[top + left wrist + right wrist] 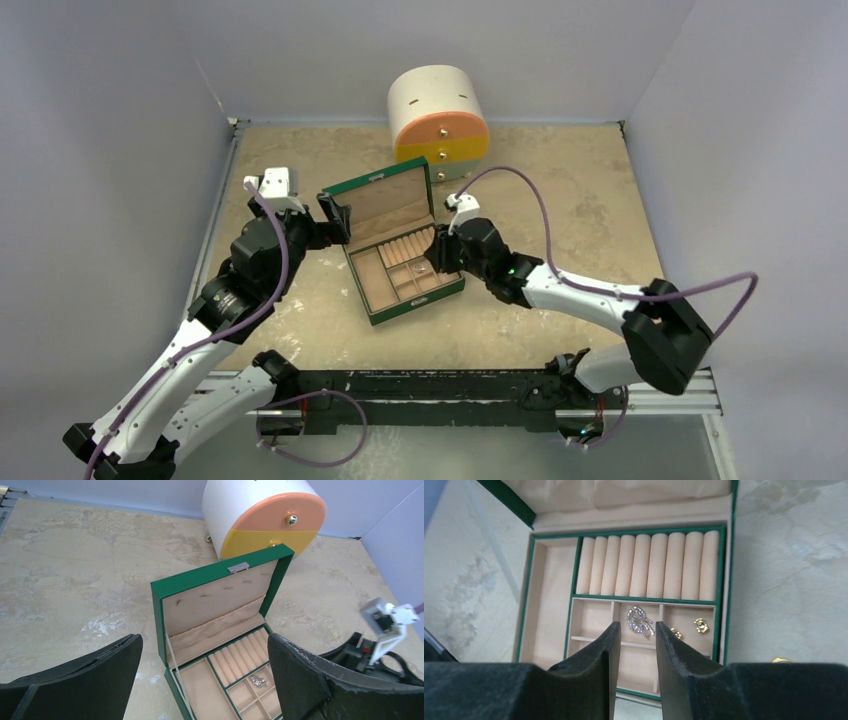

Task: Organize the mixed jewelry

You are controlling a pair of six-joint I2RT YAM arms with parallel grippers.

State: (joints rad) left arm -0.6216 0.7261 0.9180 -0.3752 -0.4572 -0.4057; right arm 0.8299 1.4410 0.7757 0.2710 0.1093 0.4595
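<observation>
The green box lies open in mid table, its tan lining divided into compartments. A silvery sparkling piece rests in a small middle compartment and shows too in the left wrist view. Two tiny gold pieces lie in the compartment to its right. Another gold bit peeks out on the table beside the box. My right gripper hovers just above the silvery piece, jaws parted, nothing between them. My left gripper stands wide open at the box's left.
A white round drawer cabinet with orange and yellow fronts stands behind the box. A row of ring rolls and a long side compartment fill the rest of the box. Grey walls close in the table on three sides.
</observation>
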